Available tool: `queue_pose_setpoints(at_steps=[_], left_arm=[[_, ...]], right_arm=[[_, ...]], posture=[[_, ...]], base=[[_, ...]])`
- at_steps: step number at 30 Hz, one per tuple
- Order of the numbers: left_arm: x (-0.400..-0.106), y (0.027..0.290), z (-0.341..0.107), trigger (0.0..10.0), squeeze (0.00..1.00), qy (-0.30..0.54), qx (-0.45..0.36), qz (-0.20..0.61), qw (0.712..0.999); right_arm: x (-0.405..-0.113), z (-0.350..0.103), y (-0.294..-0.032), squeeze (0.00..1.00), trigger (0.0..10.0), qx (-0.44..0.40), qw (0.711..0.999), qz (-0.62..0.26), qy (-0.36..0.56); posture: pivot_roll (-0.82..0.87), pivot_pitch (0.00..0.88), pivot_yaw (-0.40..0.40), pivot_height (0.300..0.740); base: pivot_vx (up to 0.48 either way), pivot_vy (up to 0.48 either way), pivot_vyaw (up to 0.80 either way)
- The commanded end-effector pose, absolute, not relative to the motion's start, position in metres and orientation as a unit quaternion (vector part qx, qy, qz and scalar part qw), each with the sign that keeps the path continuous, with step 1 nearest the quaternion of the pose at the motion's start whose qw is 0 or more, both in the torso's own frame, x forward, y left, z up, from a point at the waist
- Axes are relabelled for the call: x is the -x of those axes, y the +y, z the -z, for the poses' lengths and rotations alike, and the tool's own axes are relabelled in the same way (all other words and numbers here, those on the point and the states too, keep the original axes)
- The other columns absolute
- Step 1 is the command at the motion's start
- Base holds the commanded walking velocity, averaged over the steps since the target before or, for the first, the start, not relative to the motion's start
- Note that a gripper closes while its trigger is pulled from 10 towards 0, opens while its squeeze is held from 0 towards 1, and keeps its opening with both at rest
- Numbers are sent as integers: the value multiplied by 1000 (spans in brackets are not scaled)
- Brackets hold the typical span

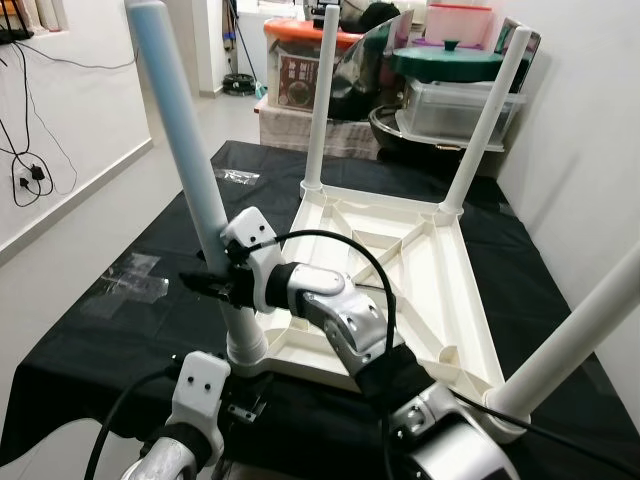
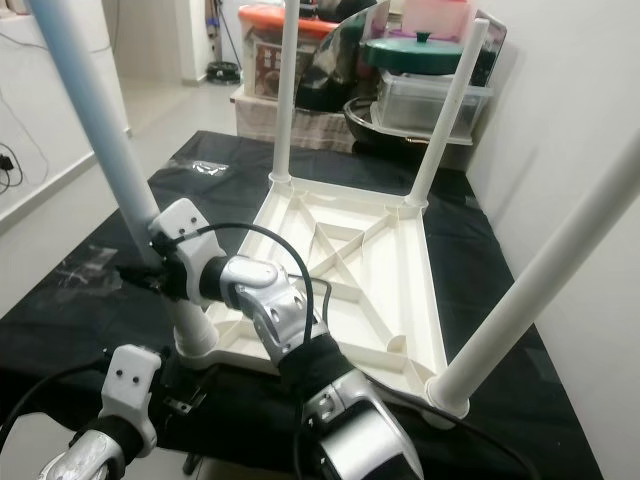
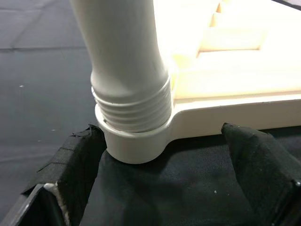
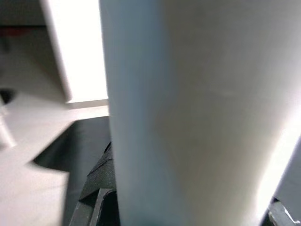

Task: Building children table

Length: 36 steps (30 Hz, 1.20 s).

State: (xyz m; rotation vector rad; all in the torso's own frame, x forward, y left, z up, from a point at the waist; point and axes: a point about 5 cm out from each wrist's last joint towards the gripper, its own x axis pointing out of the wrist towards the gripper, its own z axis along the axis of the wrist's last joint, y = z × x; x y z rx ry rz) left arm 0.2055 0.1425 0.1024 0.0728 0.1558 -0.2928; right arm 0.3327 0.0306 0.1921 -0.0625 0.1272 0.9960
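Upturned white table [image 1: 420, 262] lies on the black-covered tabletop [image 1: 120, 330], three legs already up; the near-left leg [image 1: 185, 160] stands tilted in its corner socket [image 3: 136, 136] with threads showing, so it isn't seated yet. Your right gripper [image 1: 212, 283] is clamped round that leg low down; the left gripper [image 3: 164, 188] sits at the socket base with its jaws apart, either side of it. Straighten the leg before you turn it, or it'll probably cross-thread. Keep the left one steadying the corner so the top doesn't spin on the cloth. Room: pale floor, white wall with cables [image 1: 25, 170], stacked tubs and pot lids [image 1: 450, 60] behind the tabletop.
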Motion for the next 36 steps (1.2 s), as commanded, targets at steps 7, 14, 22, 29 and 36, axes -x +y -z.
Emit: queue_pose_setpoints(at_steps=[7, 14, 22, 29, 36], left_arm=[[-206, 147, -99, 10000, 0, 86, -43, 145, 985], [-206, 150, -99, 10000, 0, 87, -50, 140, 985], [-207, 153, -99, 10000, 0, 85, -58, 135, 986], [-208, 155, -100, 10000, 0, 84, -63, 136, 985], [-210, 156, -100, 10000, 0, 83, -66, 136, 985]], right_arm=[[-345, -115, -30, 0, 10000, -33, 947, -211, 242], [-355, -115, -58, 0, 10000, -61, 966, -100, 231], [-360, -120, -95, 0, 10000, -70, 979, 41, 188], [-363, -126, -115, 0, 10000, -72, 984, 81, 142], [-359, -135, -95, 0, 10000, -40, 996, -17, 83]], posture=[[112, 0, -109, 740], [116, 0, -103, 740], [118, 0, -92, 740], [116, 0, -82, 740], [119, 0, -82, 740]], base=[[0, 0, 0], [0, 0, 0], [0, 0, 0], [0, 0, 0], [0, 0, 0]])
